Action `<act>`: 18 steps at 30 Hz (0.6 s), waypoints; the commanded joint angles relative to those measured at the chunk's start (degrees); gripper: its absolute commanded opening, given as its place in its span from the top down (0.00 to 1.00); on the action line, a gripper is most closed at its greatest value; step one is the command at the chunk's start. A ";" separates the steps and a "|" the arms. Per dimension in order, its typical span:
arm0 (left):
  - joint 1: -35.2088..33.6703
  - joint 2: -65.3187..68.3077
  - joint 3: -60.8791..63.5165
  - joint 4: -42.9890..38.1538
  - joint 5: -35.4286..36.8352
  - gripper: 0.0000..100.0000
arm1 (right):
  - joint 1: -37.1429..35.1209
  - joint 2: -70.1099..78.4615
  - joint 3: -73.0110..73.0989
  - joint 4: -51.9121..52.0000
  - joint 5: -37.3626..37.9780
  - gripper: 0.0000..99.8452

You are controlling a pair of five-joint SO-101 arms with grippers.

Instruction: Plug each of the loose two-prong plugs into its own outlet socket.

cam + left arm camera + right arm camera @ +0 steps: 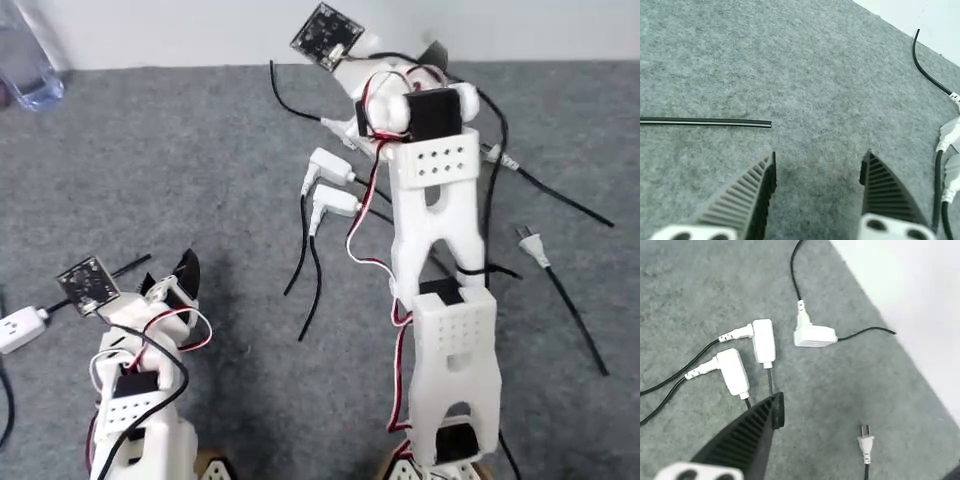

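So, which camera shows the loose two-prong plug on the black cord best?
The right wrist view: the plug lies close to the camera, with both prongs clear. In the high view it is small, and its prongs are hard to make out.

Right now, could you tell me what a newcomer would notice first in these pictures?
Probably the tall white right arm stretched across the grey felt mat. Two white corded outlet sockets lie between the arms, and a loose white two-prong plug lies on its outer side.
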 commanded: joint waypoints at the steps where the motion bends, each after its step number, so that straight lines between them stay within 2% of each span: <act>1: -0.18 -0.62 -0.40 -0.18 -0.35 0.74 | 1.10 -4.70 5.89 2.59 -1.85 0.49; 9: -0.18 -0.62 -0.40 -0.18 -0.35 0.74 | 0.84 -12.00 32.88 2.51 -0.09 0.50; 18: -0.18 -0.62 -0.40 -0.26 -0.35 0.74 | 0.13 -32.57 63.91 2.51 -0.35 0.50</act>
